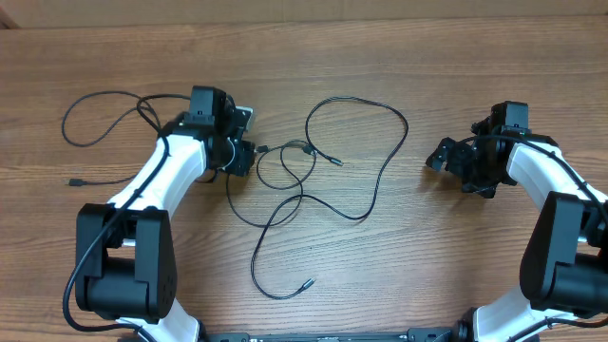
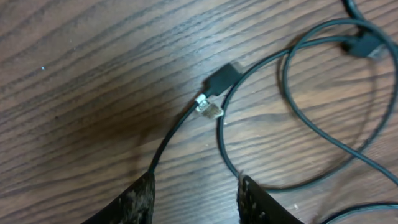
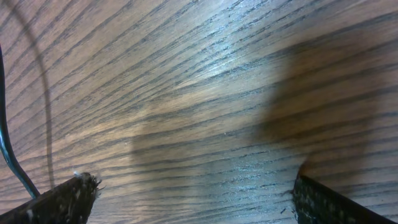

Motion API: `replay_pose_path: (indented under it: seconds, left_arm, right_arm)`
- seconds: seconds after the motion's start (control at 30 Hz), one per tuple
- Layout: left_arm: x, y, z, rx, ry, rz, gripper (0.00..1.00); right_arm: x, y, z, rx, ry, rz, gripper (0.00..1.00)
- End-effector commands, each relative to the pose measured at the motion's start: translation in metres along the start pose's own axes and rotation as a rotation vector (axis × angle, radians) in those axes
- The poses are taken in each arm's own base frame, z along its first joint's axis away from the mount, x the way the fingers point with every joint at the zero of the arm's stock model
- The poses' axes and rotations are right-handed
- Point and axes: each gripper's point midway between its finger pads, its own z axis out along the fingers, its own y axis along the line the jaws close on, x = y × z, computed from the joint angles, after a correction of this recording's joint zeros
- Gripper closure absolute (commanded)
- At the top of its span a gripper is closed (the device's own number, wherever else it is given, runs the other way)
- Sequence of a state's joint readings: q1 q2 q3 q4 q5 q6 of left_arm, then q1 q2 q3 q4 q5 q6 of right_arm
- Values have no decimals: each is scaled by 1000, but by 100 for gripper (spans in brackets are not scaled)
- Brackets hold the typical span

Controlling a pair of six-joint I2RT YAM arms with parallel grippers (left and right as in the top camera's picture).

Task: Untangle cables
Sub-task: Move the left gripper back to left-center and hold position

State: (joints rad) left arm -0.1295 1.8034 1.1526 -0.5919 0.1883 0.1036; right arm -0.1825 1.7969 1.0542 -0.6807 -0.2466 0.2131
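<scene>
My left gripper (image 1: 249, 157) sits low over the table (image 1: 380, 57) with its jaws partly apart. In the left wrist view I see bare wood between the fingers (image 2: 142, 198). One cord runs in under each fingertip, but nothing is clamped between them, so I read that claw as open and empty.

Just ahead of the left gripper lies a black plug (image 2: 222, 79) with a clear, silvery tip (image 2: 209, 110), flat on the wood, with a second cord curving past right beside it.

The cables (image 1: 304, 195) spread out from the left gripper toward the middle of the table in loose loops that cross each other. One loose end (image 1: 309, 281) lies nearer to me than the left gripper. Another cord (image 1: 95, 104) loops away on the gripper's far outer side.

My right gripper (image 1: 451, 169) is well away from the left gripper, across the loops. Its jaws are spread wide over bare wood, holding nothing. Only a thin cord (image 3: 12, 165) shows at the edge of the right wrist view.
</scene>
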Motion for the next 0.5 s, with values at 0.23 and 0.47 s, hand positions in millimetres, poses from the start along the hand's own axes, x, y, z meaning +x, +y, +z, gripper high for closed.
replay_pose_path:
  seconds: [0.23,0.47]
  left_arm:
    - [14,9,18,-42,-6,-19,56]
    - [14,9,21,-44,-15,-17,55]
  right_arm:
    - [-3,0,-5,5,-24,-3,0]
    - [-3,0,-5,5,-24,-4,0]
